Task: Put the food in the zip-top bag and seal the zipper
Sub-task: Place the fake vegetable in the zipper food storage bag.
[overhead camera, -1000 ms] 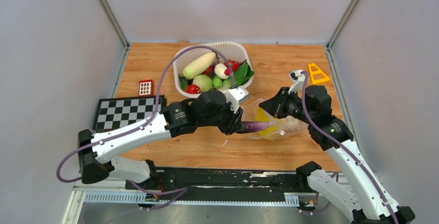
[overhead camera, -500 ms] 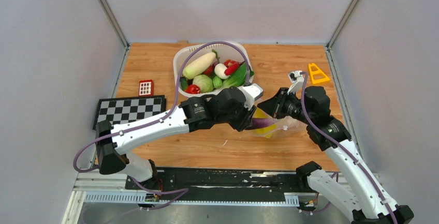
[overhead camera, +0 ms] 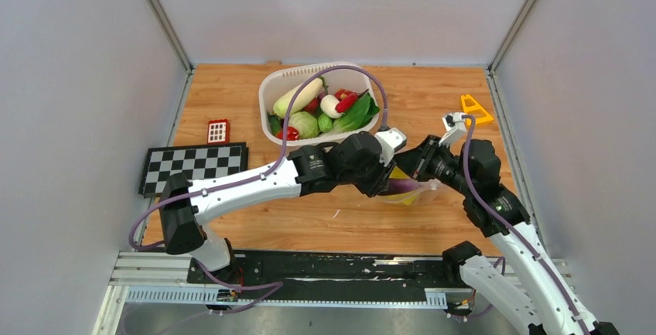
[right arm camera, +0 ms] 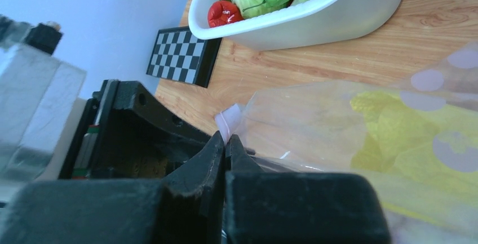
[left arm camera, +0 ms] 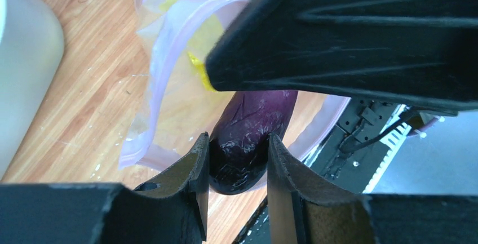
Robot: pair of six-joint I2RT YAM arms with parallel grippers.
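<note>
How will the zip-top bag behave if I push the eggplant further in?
Likely floppy: the zip-top bag folds and crumples where the right gripper pinches its rim. Probably light, so it may slide on the table if the left gripper pushes the eggplant.

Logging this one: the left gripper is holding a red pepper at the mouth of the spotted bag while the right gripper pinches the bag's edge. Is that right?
Not quite. The left gripper holds a dark purple piece, not a red pepper; the left wrist view shows it. The rest stands: it is at the mouth of the spotted bag, and the right gripper pinches its edge.
</note>
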